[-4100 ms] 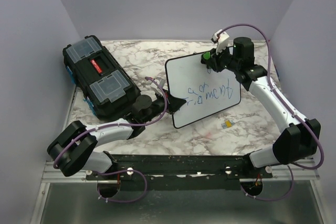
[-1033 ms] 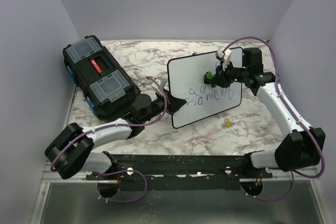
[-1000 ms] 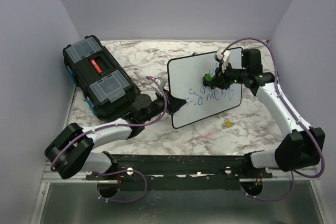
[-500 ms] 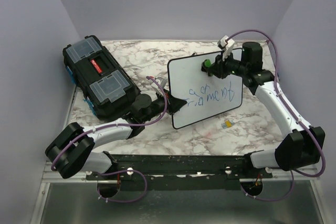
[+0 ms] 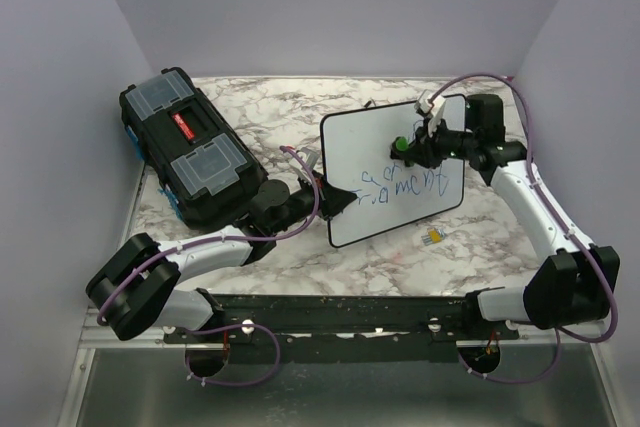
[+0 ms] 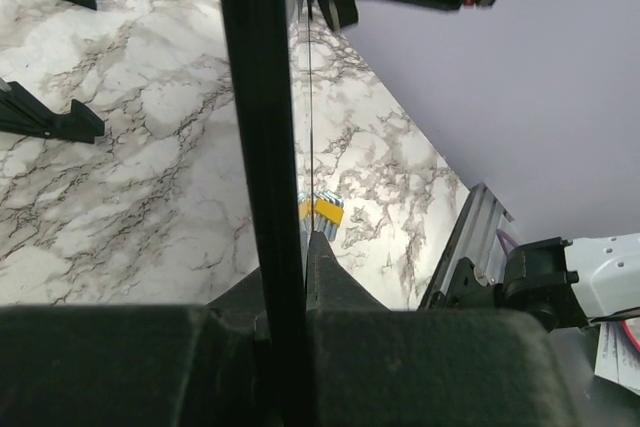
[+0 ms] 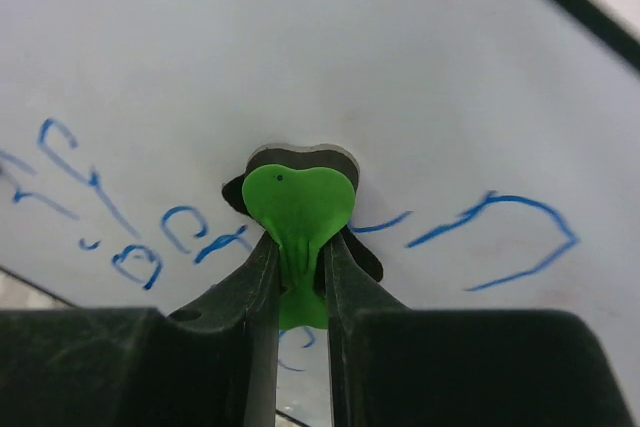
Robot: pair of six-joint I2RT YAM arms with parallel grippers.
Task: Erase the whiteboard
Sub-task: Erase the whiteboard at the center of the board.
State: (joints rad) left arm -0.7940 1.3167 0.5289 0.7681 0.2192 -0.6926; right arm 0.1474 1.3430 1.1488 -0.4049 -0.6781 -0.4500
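1. Desk [image 5: 290,112]: marble-patterned surface, enclosed by pale walls on three sides. Both arm bases are mounted along its near edge.

2. Black toolbox [image 5: 190,157]: located on the left part of the desk, set at an angle, with clear-lidded compartments and a red label on top. It sits just beside the left arm's wrist and is apart from the whiteboard.

3. Whiteboard [image 5: 380,217]: located right of centre on the desk, rotated so that its near-left corner points toward the left arm. Blue handwriting runs across its middle. In the left wrist view, the black frame [image 6: 262,147] appears edge-on.

4. Left pincer [image 5: 335,200]: closed on the whiteboard's near-left edge. In the left wrist view, the frame passes between the two fingers [image 6: 290,277].

5. Right pincer [image 5: 410,147]: positioned over the upper right part of the whiteboard and clamped on a small green-handled eraser [image 5: 399,145]. In the right wrist view, the fingers [image 7: 297,247] pinch the stem of the green heart-shaped handle [image 7: 297,209]. The dark pad behind the handle faces the white surface [image 7: 300,47] and appears to touch it, directly above the handwriting, with blue strokes visible on both sides.

6. Small yellow item [image 5: 433,237]: lies on the desk just beside the whiteboard's near edge. It is too small to identify.
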